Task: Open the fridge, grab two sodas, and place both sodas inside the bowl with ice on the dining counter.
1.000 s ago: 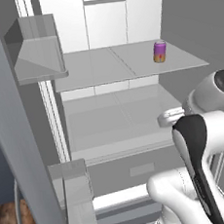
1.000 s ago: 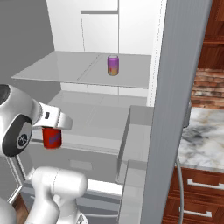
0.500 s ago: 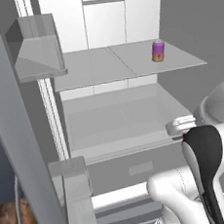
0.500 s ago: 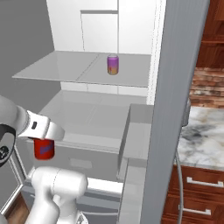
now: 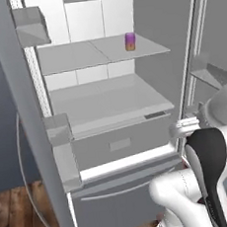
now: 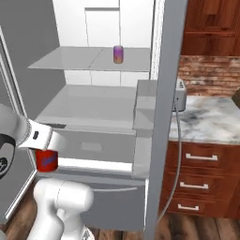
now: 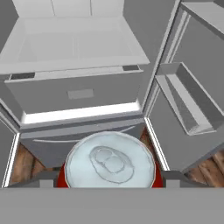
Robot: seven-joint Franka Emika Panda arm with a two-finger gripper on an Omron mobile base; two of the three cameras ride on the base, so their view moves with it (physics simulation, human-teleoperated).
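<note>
Below the fridge [image 6: 93, 108] shelves, near its open front, you will find the gripper [image 6: 46, 157] closed around the red soda [image 6: 47, 161], held upright with jaws set wide on its body. Toward the front of the upper shelf [image 5: 101, 52], the purple soda [image 5: 130, 41] stands upright, well apart.

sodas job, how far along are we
Done: the fridge stands open. In hand: the gripper is closed on the red soda, carried low in front of the bottom drawer. Left: the purple soda stands on the upper shelf, and neither can has reached the bowl of ice.
</note>
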